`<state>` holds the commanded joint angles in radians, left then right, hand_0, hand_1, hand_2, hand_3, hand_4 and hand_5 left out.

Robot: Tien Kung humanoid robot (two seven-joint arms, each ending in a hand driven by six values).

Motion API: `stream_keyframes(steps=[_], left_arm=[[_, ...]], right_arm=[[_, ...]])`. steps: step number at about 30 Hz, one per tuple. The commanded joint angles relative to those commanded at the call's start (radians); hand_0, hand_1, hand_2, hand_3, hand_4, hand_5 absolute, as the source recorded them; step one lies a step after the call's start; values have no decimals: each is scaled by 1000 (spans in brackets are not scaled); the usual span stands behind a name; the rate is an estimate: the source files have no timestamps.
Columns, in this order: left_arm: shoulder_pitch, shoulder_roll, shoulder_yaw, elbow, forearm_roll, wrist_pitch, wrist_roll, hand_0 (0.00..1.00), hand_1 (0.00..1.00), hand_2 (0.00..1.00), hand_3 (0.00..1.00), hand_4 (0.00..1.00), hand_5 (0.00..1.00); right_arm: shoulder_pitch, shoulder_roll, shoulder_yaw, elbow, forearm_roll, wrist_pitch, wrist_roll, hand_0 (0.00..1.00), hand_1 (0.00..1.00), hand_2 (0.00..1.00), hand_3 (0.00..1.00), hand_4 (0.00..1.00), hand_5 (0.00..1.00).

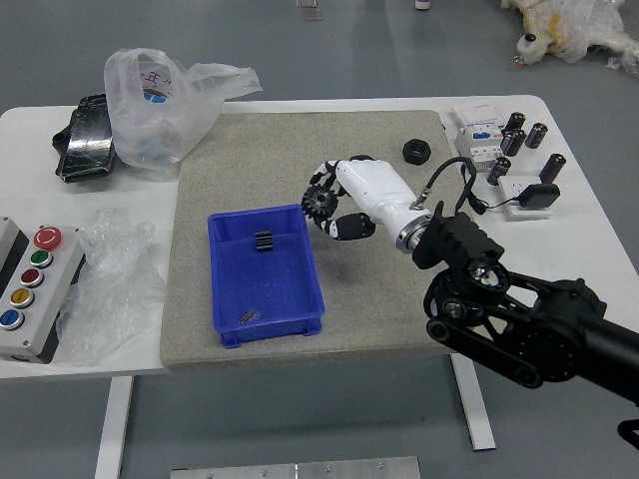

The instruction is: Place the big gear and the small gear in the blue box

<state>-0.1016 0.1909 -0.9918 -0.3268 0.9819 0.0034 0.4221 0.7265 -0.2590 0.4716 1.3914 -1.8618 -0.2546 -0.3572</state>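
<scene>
The right hand reaches toward 10 o'clock, its fingertips pinching the gear; clock directions take 12 as the table's far side. On the left, the button box and the clear wrap lie at 9 o'clock from the blue box, the black pack at 10, the plastic bag at 11. The blue box sits on the mat, its long axis running roughly from 12 to 6. Inside, toward 12, lies a black ridged piece, ridges running from 9 to 3; a small shiny piece, too small to make out, lies toward 6.

The gear is beside the box's far right corner, at 1 o'clock from the box's middle. It is round, its toothed face turned to the camera and its axle line running through the hub toward the viewer. Whether it is the big or the small one, I cannot tell. The box's wall stands between it and the floor of the box, toward 7.

Behind the hand, a black nut is mostly hidden. Another nut lies at 2 o'clock from the gear; farther right, between 2 and 3, stand black cylinders.
</scene>
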Motion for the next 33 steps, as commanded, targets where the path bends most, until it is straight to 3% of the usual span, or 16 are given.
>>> stream_keyframes(steps=[9, 10, 16, 17, 22, 23, 28, 29, 33], left_arm=[[-1, 0, -1, -2, 2, 0, 3, 724, 651, 656, 763, 743, 460], [0, 0, -2, -2, 2, 0, 4, 724, 651, 656, 764, 744, 460], [-1, 0, -3, -2, 5, -1, 5, 724, 651, 656, 764, 744, 460], [-2, 0, -3, -2, 5, -1, 5, 724, 651, 656, 763, 743, 460], [-2, 0, -3, -2, 6, -1, 4, 724, 651, 656, 763, 743, 460], [-2, 0, -4, -2, 6, -1, 4, 724, 651, 656, 763, 742, 460], [-1, 0, -4, -2, 6, -2, 5, 724, 651, 656, 763, 742, 460], [-1, -1, -3, -1, 5, -1, 4, 724, 652, 656, 762, 742, 460], [-2, -1, -3, -1, 6, -4, 5, 724, 652, 656, 762, 742, 460]], right_arm=[[54, 42, -74, 12, 11, 41, 18, 513, 539, 358, 439, 198, 2], [56, 44, -75, 14, 12, 51, 16, 546, 584, 455, 554, 419, 2], [60, 56, -81, 14, 16, 103, -1, 546, 584, 455, 554, 419, 2], [59, 58, -82, 13, 17, 109, -4, 567, 659, 653, 697, 425, 97], [56, 61, -78, 10, 13, 123, -17, 567, 659, 653, 697, 425, 97], [55, 61, -76, 9, 11, 124, -20, 583, 692, 716, 746, 525, 114], [52, 60, -69, 7, 6, 128, -33, 583, 692, 716, 746, 525, 114], [51, 60, -68, 7, 6, 129, -34, 597, 706, 753, 810, 568, 139], [50, 60, -67, 7, 8, 129, -35, 597, 706, 753, 810, 568, 139]])
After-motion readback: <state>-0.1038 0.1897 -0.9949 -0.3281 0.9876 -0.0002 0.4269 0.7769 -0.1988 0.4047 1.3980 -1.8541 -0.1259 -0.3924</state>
